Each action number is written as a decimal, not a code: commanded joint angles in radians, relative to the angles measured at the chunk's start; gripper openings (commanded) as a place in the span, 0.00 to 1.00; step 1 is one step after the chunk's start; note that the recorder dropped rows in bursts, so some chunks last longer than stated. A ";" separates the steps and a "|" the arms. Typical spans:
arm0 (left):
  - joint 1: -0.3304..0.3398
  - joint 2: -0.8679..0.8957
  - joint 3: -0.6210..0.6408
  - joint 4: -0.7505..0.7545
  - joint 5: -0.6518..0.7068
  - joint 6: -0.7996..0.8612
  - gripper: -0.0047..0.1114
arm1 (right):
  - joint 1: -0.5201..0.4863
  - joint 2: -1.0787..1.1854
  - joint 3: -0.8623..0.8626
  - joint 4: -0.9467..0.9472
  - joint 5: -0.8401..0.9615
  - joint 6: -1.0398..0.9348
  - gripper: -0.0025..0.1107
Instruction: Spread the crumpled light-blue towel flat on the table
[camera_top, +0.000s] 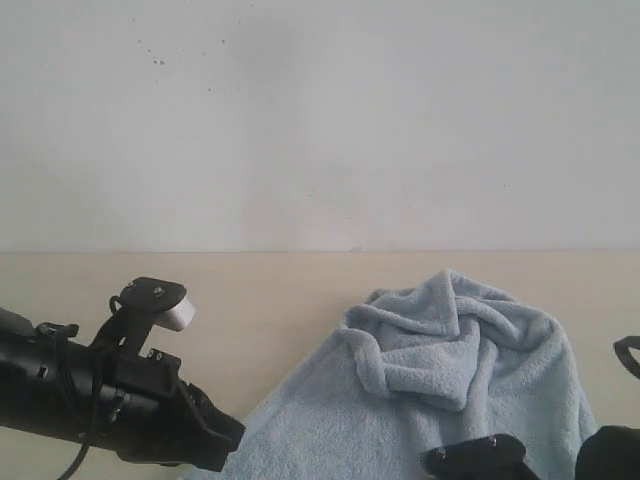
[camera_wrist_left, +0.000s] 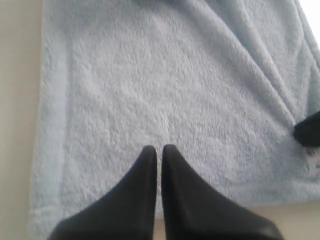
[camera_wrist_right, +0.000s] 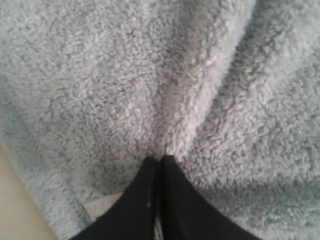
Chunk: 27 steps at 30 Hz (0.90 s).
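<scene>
The light-blue towel (camera_top: 450, 370) lies bunched on the beige table (camera_top: 250, 290), with twisted folds at its far side and a flatter part nearer me. My left gripper (camera_wrist_left: 159, 149) is shut with nothing in it, just above the flat fluffy part of the towel (camera_wrist_left: 165, 80), close to its hemmed edge. The white label (camera_wrist_left: 315, 167) shows at one edge. My right gripper (camera_wrist_right: 160, 159) is shut, its tips pinching a raised ridge of the towel (camera_wrist_right: 190, 100). In the exterior view only dark parts of the right arm (camera_top: 480, 458) show.
A white wall (camera_top: 320, 120) rises behind the table's far edge. The left arm (camera_top: 90, 390) with its wrist camera stretches over the table at lower left. Bare table (camera_wrist_left: 15, 125) borders the towel's hem.
</scene>
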 joint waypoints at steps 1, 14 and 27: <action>-0.003 -0.034 0.006 0.008 0.043 -0.006 0.07 | 0.047 -0.054 0.016 0.000 0.122 0.027 0.05; -0.003 -0.040 0.008 0.018 0.071 -0.030 0.07 | 0.044 -0.306 -0.014 -0.331 0.038 0.188 0.05; -0.003 -0.040 -0.029 -0.073 0.080 0.029 0.07 | -0.382 -0.079 -0.481 -0.443 0.147 0.204 0.28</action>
